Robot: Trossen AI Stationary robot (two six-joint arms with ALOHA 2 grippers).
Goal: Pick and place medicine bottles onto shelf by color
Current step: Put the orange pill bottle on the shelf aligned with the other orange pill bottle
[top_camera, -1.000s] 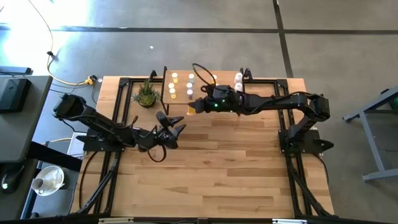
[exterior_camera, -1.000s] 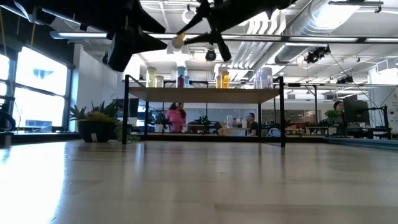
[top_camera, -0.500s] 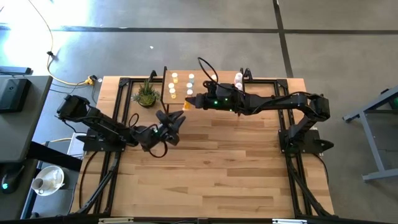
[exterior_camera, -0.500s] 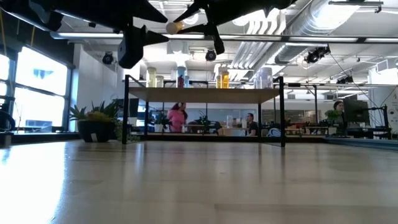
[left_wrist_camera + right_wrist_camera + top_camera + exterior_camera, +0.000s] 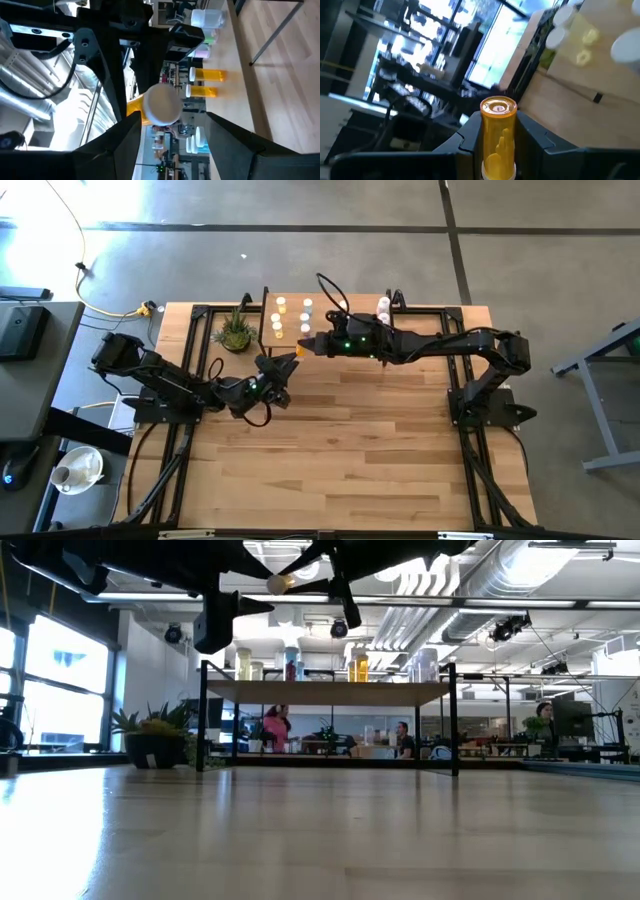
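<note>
Nearest the camera, the table (image 5: 380, 450) lay bare of bottles across its whole front, so by the look of it no loose stock waited there. Further back, the left gripper (image 5: 272, 375) hovered above the boards just short of the shelf (image 5: 292, 330), its fingers half open around nothing. Its wrist view looked straight at the white cap of an orange bottle (image 5: 161, 104) hanging a little ahead of it.

That orange bottle (image 5: 293, 352) was pinched in the right gripper (image 5: 303, 348), whose fingers were clamped on its body, cap pointing toward the left arm. It hung in the air just in front of the shelf's near edge, above the level of the shelf top in the low view. It looked like a handover between the arms or a reorientation, though which could not be told.

Beyond, the shelf already carried bottles: yellowish and pale ones (image 5: 281, 305) stood in short rows near its left end, and a pinkish-white group (image 5: 383, 308) stood near its right end, partly hidden by the arm. The potted plant (image 5: 235, 332) sat just beside the shelf's left end.

Judging by this, most of the sorting was done; the held orange bottle was still to be placed, perhaps among the last.
</note>
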